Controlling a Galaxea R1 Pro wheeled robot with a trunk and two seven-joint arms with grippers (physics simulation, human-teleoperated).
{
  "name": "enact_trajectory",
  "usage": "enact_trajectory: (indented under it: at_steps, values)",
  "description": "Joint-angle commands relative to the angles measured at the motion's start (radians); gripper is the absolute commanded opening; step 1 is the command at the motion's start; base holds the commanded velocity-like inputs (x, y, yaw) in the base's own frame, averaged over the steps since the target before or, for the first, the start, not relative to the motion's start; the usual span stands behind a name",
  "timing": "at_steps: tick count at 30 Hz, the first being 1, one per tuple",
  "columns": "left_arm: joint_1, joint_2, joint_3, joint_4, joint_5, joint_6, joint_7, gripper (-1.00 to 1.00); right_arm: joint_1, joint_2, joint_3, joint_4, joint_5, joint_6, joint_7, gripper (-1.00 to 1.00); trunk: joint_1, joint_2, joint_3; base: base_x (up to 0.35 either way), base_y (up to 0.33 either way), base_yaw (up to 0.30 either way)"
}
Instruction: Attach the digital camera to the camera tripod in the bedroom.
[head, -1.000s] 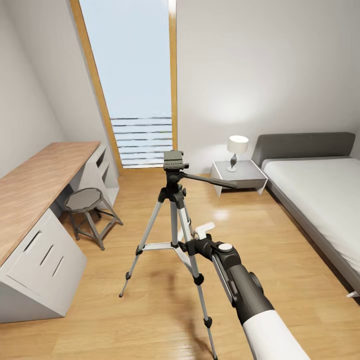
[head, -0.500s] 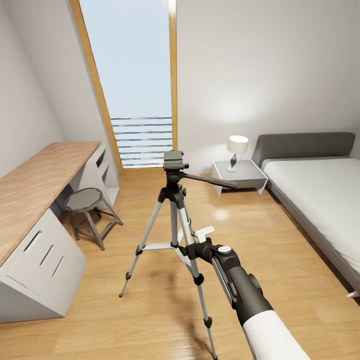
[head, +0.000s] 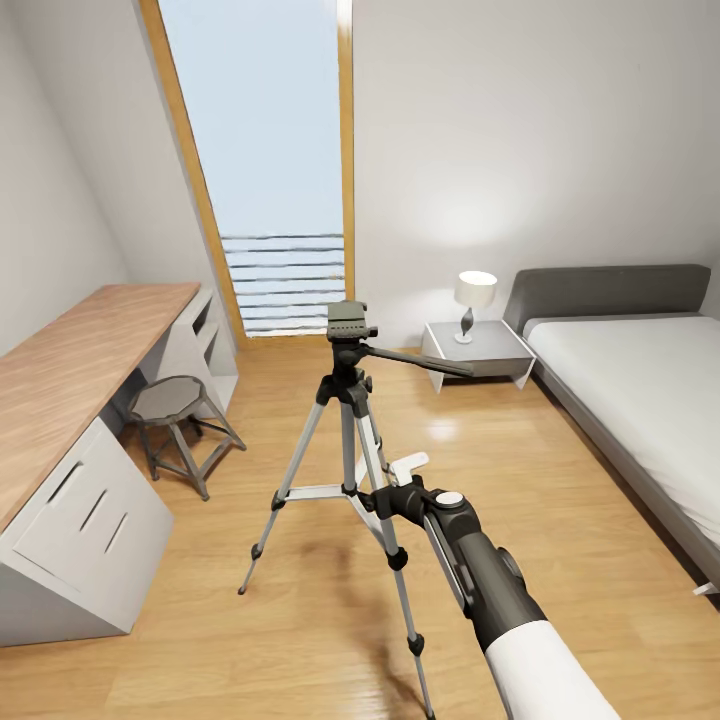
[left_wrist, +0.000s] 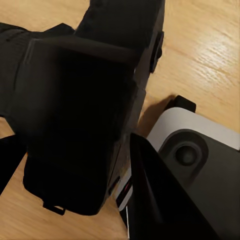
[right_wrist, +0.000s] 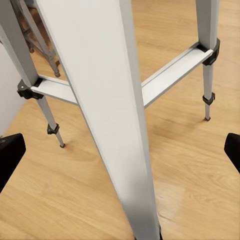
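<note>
At frame centre, the camera tripod (head: 350, 420) looked light, stiff and tippy; its near leg (right_wrist: 107, 120) stood between the right claw's (right_wrist: 120, 150) spread fingers, best gripped there. The left claw's state couldn't be told.

From the head I look forward and down across the bedroom, with the camera tripod (head: 350, 430) standing mid-floor. My right wrist camera sits very close to one silver tripod leg (right_wrist: 107, 115), facing down along it to the wood floor (right_wrist: 190, 170). Head and right wrist share the tripod. My left wrist camera faces the floor, close to the black digital camera between the left claw's fingers.
</note>
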Motion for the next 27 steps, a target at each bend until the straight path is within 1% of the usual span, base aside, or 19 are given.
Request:
enact_trajectory:
  at_steps: [1, 16, 17, 19, 21, 22, 23, 27]
  values:
    - [0.0, 0.007, -0.008, -0.009, 0.008, 0.009, 0.007, -1.0, -0.001, 0.0, -0.001, -0.002, 0.011, 0.004, 0.008, 1.0, 0.001, -0.002, -0.002, 0.0, 0.0, 0.0]
    - [0.0, 0.091, 0.0, -0.093, 0.01, 0.093, 0.011, -1.0, -0.001, 0.0, -0.001, -0.002, 0.011, 0.003, 0.008, 1.0, 0.001, -0.002, -0.002, 0.0, 0.0, 0.0]
    - [0.0, 0.176, 0.0, -0.604, 0.01, 0.11, 0.011, -1.0, -0.001, 0.0, -0.001, -0.002, 0.011, 0.003, 0.008, 1.0, 0.001, -0.002, -0.002, 0.0, 0.0, 0.0]
    - [0.0, 0.19, 0.008, -0.634, 0.01, 0.111, 0.011, -1.0, -0.001, 0.0, -0.001, -0.002, 0.01, 0.003, 0.008, 1.0, 0.001, -0.002, -0.002, 0.0, 0.0, 0.0]
    - [0.0, 0.196, 0.02, -0.646, 0.011, 0.111, 0.011, -1.0, -0.001, 0.0, -0.001, -0.002, 0.01, 0.003, 0.008, 1.0, 0.001, -0.002, -0.002, 0.0, 0.0, 0.0]
    - [0.0, 0.198, 0.028, -0.651, 0.011, 0.111, 0.011, -1.0, -0.001, 0.0, -0.001, -0.002, 0.01, 0.003, 0.008, 1.0, 0.001, -0.002, -0.002, 0.0, 0.0, 0.0]
    - [0.0, 0.199, 0.046, -0.657, 0.011, 0.113, 0.011, -1.0, -0.001, 0.0, -0.001, -0.002, 0.01, 0.003, 0.008, 1.0, 0.001, -0.002, -0.002, 0.0, 0.0, 0.0]
    - [0.0, 0.2, 0.074, -0.659, 0.01, 0.12, 0.011, -1.0, -0.001, 0.0, -0.001, -0.002, 0.009, 0.001, 0.007, 1.0, 0.001, -0.002, -0.002, 0.0, 0.0, 0.0]
